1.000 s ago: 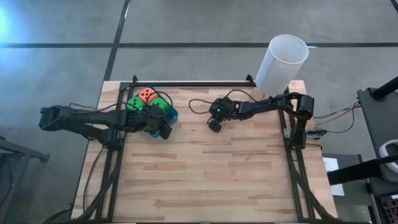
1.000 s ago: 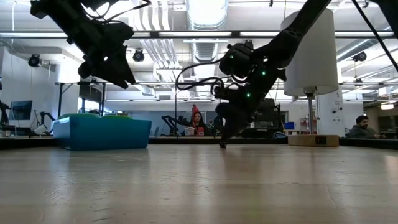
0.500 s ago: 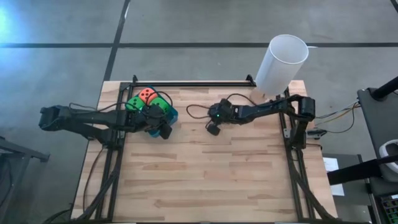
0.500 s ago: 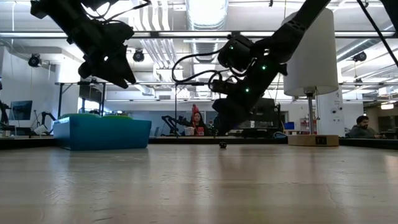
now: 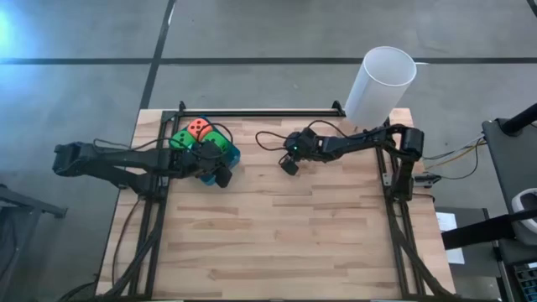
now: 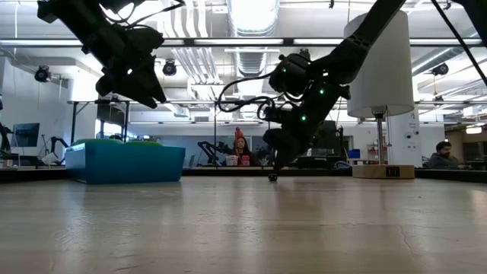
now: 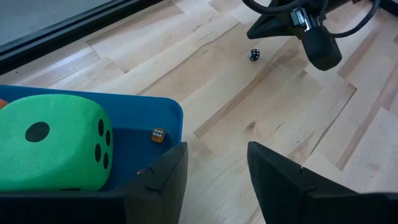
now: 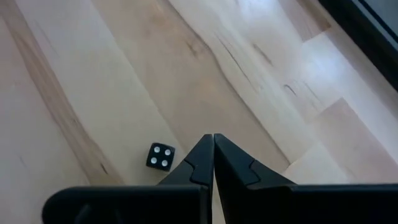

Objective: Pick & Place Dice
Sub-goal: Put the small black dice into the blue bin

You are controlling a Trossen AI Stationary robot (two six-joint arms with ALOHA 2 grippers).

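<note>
Left pincer [image 7: 214, 168] hangs parted; right pincer [image 8: 213, 146] is pressed closed.

White cylinder [image 5: 380, 85], seated people [image 6: 442, 156]

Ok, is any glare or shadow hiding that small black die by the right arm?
Low view: backlit by ceiling lights; the black die is a dark speck. Right wrist view: evenly lit, die plain beside the right hand. High view: glare only on the floor's corner.
</note>
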